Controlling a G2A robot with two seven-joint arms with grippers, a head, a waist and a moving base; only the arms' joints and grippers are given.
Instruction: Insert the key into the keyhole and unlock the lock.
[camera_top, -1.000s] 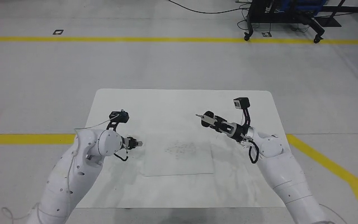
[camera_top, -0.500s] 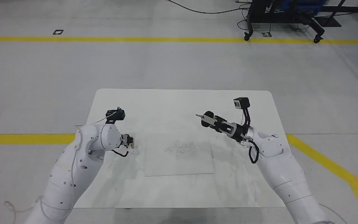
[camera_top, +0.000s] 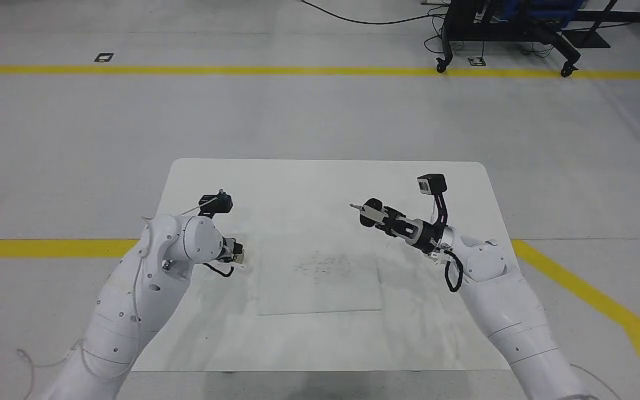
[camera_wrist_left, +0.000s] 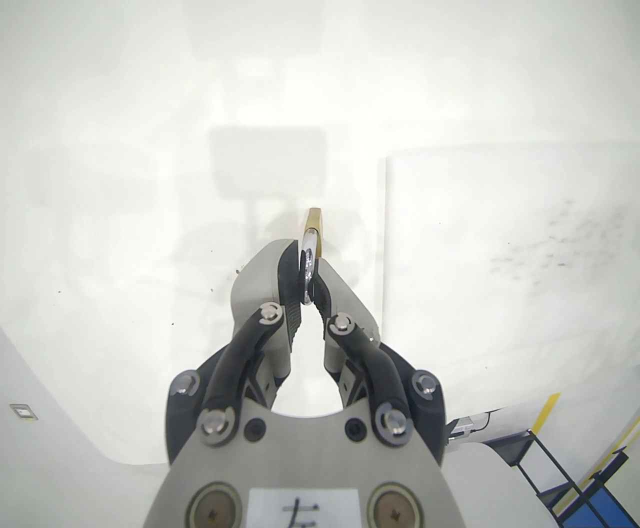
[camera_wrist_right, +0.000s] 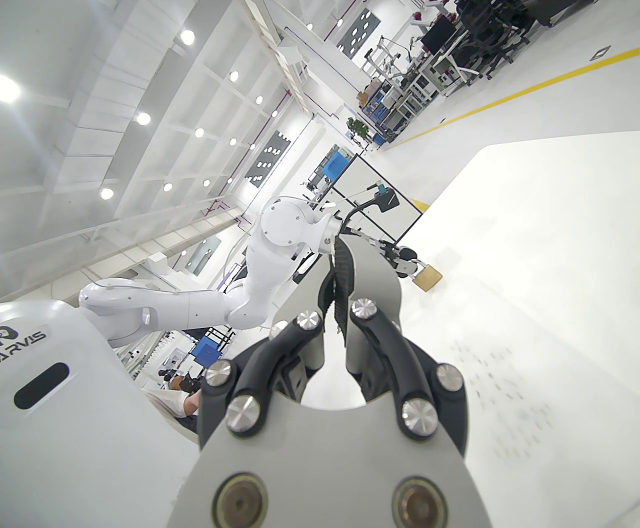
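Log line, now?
left jaws: shut on silver shackle of brass padlock | right jaws: shut on silver key | key not inserted

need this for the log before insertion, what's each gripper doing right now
left gripper: closed on the padlock, gripping it by the shackle.
right gripper: closed on the key, whose tip sticks out in front.

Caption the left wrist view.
Left gripper clamps the silver shackle of a small brass padlock over the white table.
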